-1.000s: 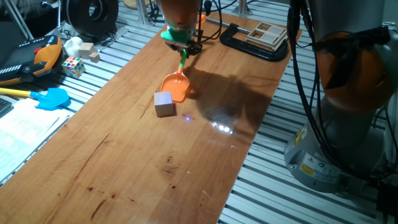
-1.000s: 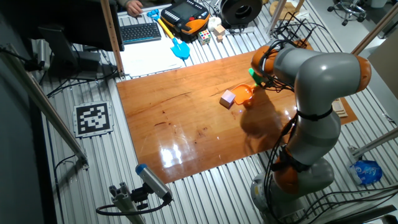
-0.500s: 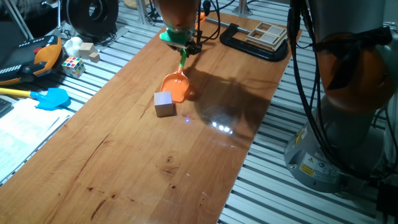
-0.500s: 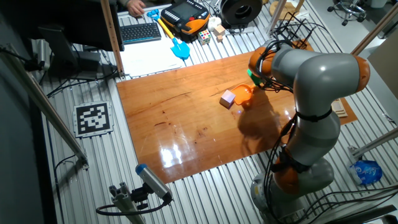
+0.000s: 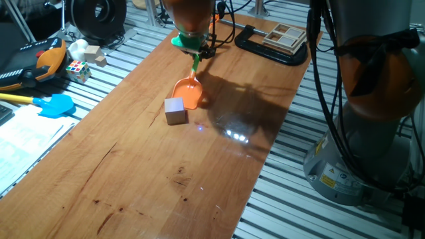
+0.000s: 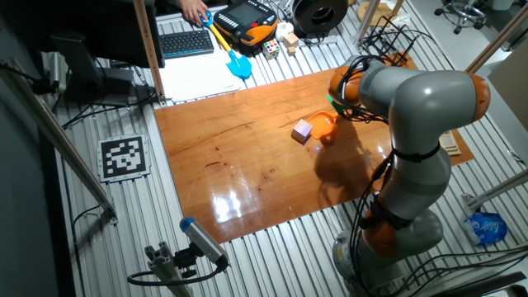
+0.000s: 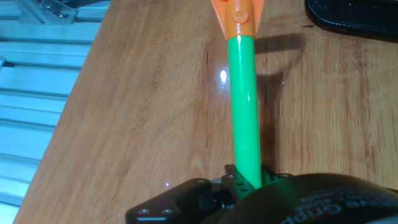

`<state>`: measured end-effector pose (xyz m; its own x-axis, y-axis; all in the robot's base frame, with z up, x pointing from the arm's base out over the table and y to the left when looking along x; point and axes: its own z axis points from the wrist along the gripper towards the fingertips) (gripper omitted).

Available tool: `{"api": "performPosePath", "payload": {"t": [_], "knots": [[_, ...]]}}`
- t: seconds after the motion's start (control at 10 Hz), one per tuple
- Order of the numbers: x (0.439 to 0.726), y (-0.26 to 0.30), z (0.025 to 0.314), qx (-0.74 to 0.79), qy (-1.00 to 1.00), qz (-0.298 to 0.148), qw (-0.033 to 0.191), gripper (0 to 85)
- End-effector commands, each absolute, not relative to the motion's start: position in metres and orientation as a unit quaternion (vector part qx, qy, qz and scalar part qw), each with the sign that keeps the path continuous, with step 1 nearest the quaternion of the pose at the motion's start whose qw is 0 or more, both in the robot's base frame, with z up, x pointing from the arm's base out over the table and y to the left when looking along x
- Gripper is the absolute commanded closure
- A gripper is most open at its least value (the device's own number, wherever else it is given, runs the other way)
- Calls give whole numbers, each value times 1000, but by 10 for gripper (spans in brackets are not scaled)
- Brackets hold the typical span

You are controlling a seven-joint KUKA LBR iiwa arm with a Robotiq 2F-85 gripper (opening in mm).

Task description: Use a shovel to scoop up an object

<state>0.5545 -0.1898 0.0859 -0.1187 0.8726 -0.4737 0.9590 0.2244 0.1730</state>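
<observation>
The shovel has an orange blade (image 5: 188,92) and a green shaft (image 7: 244,106). Its blade rests on the wooden table, touching the far side of the pale purple wooden cube (image 5: 175,110). My gripper (image 5: 192,46) is shut on the upper end of the shaft, beyond the blade. In the other fixed view the cube (image 6: 302,130) lies left of the blade (image 6: 322,123), and the arm hides the gripper. In the hand view the shaft runs up from the gripper (image 7: 245,180) to the blade's neck; the cube is out of view.
A blue-bladed toy shovel (image 5: 54,105), a multicoloured puzzle cube (image 5: 78,70) and wooden blocks lie on the slatted bench left of the table. A black clamp (image 5: 271,46) and a wooden tray sit at the far end. A hand (image 6: 195,10) reaches near the keyboard.
The gripper with the shovel has not moved. The cube has not moved. A hand has shifted slightly near the keyboard in the other fixed view.
</observation>
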Motion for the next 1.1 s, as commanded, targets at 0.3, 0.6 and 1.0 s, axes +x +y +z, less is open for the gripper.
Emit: {"api": "performPosePath", "payload": {"t": [0.3,0.6,1.0], "knots": [[553,-185,83,618,741,-87,248,850],[553,-184,83,623,741,-86,234,850],[553,-184,83,618,745,-83,237,850]]}}
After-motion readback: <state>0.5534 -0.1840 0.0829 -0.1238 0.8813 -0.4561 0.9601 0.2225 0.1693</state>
